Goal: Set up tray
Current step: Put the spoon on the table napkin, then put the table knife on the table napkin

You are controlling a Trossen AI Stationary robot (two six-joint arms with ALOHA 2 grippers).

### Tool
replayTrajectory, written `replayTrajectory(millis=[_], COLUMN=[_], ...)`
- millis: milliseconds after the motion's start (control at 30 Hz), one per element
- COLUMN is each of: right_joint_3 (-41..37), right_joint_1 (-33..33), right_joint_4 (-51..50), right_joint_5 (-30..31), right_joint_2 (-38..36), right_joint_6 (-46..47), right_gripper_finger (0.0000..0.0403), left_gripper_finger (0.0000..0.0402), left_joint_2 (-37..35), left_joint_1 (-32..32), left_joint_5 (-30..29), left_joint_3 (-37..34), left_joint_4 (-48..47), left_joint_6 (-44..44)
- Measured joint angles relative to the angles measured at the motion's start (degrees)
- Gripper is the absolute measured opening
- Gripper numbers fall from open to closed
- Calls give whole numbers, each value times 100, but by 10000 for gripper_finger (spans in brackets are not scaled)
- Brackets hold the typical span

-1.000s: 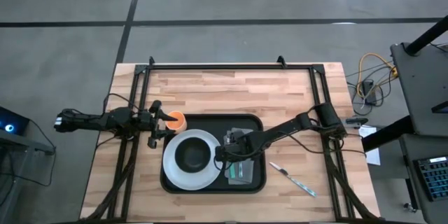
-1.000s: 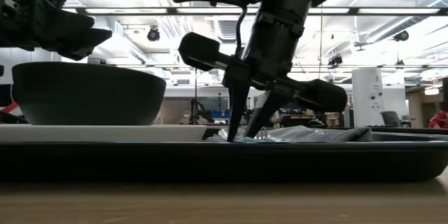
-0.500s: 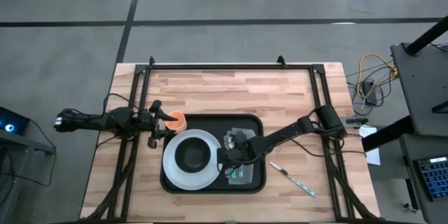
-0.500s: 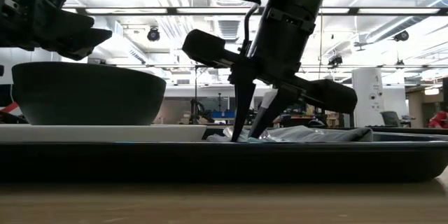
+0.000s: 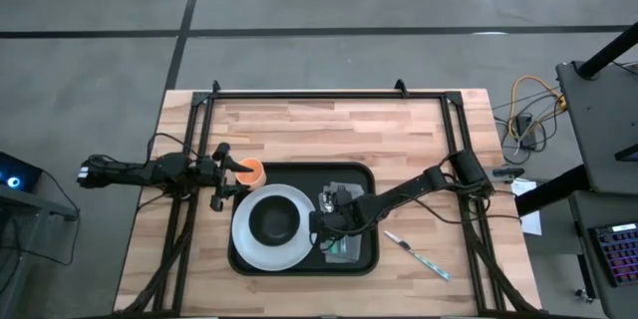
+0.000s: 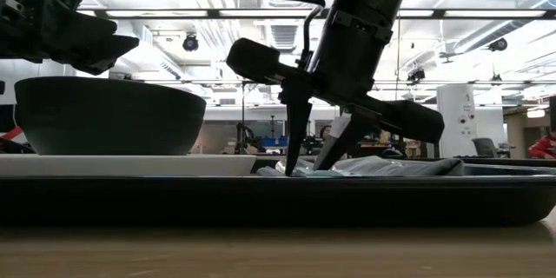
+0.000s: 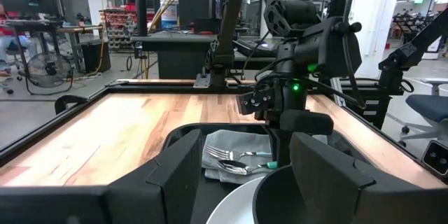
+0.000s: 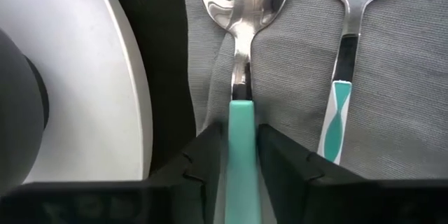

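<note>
Low view, nearest: tray (image 6: 278,198) rim fills the front, sitting flat on the wooden table (image 5: 329,125). In the high view it lies near-centre, long side left to right.

On its left half, a white plate (image 5: 247,242) with a dark bowl (image 5: 274,221). On its right half, a grey napkin (image 8: 392,77) with two teal-handled utensils lying side by side: a spoon (image 8: 241,56) and a second utensil (image 8: 341,77).

Right gripper (image 8: 241,155) is down over the napkin. Its fingers straddle the spoon handle, a slight gap showing on each side in the right wrist view. Looks like a release, not a firm grip; can't call it fully let go.

Left gripper (image 5: 221,173) hangs just beyond the tray's far-left corner, fingers part open above an orange cup (image 5: 251,170), holding nothing that I can confirm.

A knife (image 5: 417,253) is on the table, right of the tray and near side.

Handling guess: the tray is stiff, flat, light when bare, and slick. Loaded, it tips easily and the bowl could slide. Grip the low rim on both short ends and keep it level.

Versus a second ago: right fingers have parted from a tight pinch, and the wrist has shifted slightly nearward. Left arm unchanged.
</note>
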Motion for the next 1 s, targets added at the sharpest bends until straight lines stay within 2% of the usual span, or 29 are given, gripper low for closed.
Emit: replayTrajectory(millis=[267,1000], right_joint_3=[22,11], right_joint_1=[-2,-2], right_joint_4=[-15,-345], right_joint_5=[-4,-28], right_joint_2=[-12,-324], right_joint_6=[-63,-231], right_gripper_finger=[115,107], left_gripper_finger=[198,198], left_joint_2=[0,0], left_joint_1=[-2,-2], left_joint_5=[2,0], left_joint_3=[2,0], left_joint_4=[0,0], left_joint_6=[0,0])
